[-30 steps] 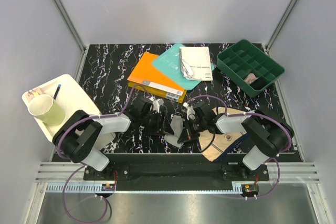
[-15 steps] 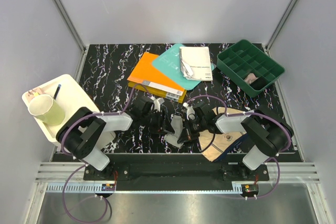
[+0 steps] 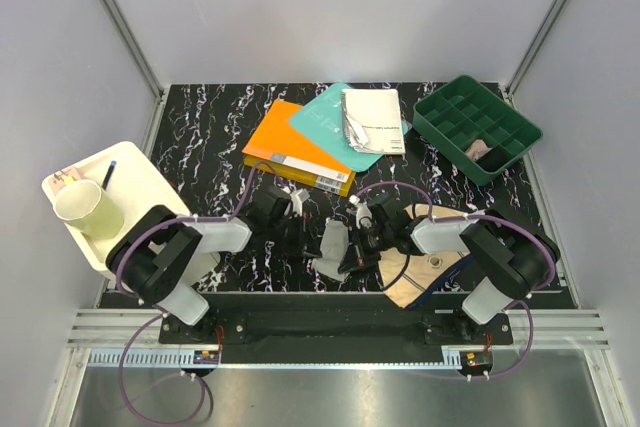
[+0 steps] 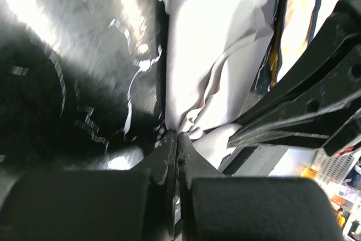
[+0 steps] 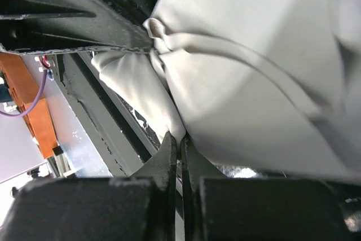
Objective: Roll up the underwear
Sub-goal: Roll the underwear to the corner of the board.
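I am pinching the grey underwear (image 4: pixel 214 55) at the tips of my left gripper (image 4: pixel 177 138). My right gripper (image 5: pixel 180 141) is nipping a fold just ahead.

Legend, top view: I am finding no text, label or number that can be read. The white booklet (image 3: pixel 372 119) lying on the teal book (image 3: pixel 318 119) is showing a few dark printed lines on its cover, and the orange book (image 3: pixel 292 145) is showing a pale strip with small marks along its near edge, but all of this print is too small to make out. In my two wrist views the grey underwear (image 4: pixel 214 55) is showing only plain fabric, without legible lettering.
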You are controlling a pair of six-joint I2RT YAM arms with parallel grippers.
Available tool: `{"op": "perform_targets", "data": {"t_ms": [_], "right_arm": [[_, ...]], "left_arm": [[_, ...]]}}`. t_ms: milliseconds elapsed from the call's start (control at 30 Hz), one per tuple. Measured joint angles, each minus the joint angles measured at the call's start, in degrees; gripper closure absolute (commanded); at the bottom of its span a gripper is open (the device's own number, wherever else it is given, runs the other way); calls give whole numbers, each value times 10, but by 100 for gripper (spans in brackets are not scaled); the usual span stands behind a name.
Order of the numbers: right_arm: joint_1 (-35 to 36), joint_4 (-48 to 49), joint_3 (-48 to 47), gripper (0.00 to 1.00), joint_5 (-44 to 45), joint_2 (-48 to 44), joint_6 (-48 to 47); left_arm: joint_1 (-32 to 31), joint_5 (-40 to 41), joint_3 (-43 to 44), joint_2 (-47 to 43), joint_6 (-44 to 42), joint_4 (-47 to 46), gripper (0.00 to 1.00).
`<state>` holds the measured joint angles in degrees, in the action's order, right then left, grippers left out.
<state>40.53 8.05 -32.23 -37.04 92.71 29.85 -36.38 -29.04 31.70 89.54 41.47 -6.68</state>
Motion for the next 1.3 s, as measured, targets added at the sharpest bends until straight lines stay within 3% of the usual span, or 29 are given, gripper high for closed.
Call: {"op": "perform_targets", "data": {"t_ms": [200,333,567,867,1300], "right_arm": [[0,-6,3,100,9,-8,0],[0,-6,3,100,9,-8,1],[-1,-6,-1,100,0,2,14],[-12,-6,-8,100,-24,23,31],[-16,-6,-10,100,-30,26,35]], "left_arm": [[-1,16,-20,-31,-2,14,73],[-1,20,-22,-49,-3,19,45],[-2,23,-43,-90,4,0,21],[-2,20,-96,-142,4,-43,19],[-14,19,-105,-134,-21,-64,34]]}}
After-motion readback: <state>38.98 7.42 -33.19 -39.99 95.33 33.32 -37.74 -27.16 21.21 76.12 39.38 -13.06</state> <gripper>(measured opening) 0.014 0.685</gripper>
